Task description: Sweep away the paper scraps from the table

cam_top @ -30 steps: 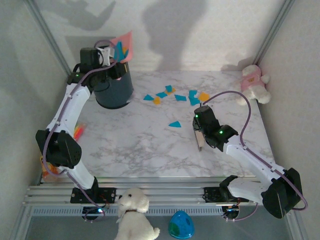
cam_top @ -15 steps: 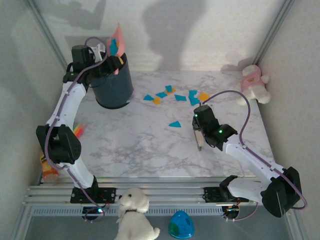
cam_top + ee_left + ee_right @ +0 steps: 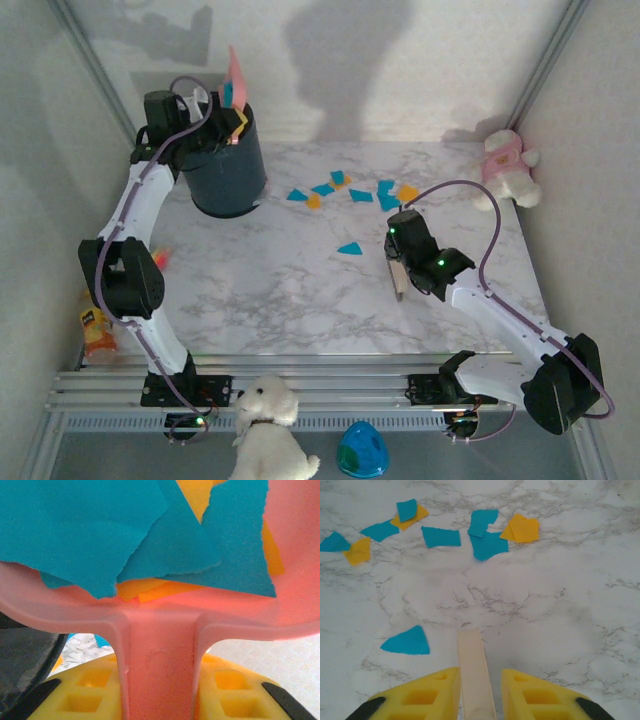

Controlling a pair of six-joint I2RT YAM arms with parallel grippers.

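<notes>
Left hand (image 3: pixel 160 700) holds pink dustpan (image 3: pixel 160 630) with paper scraps (image 3: pixel 100 530) over bin (image 3: pixel 228 178).

Both arms read alike on my feed: the left arm (image 3: pixel 135 205) and right arm (image 3: pixel 500 320) have white tube links between bulky black joint housings, and black bases (image 3: pixel 185 390). A thin lilac cable (image 3: pixel 492 235) runs in loose loops along each arm, and I note small green lights (image 3: pixel 394 229) on the right arm's wrist. Close up, the fingers (image 3: pixel 420 697) are bright yellow plastic with square recessed pockets and black outer tips (image 3: pixel 367 707).
</notes>
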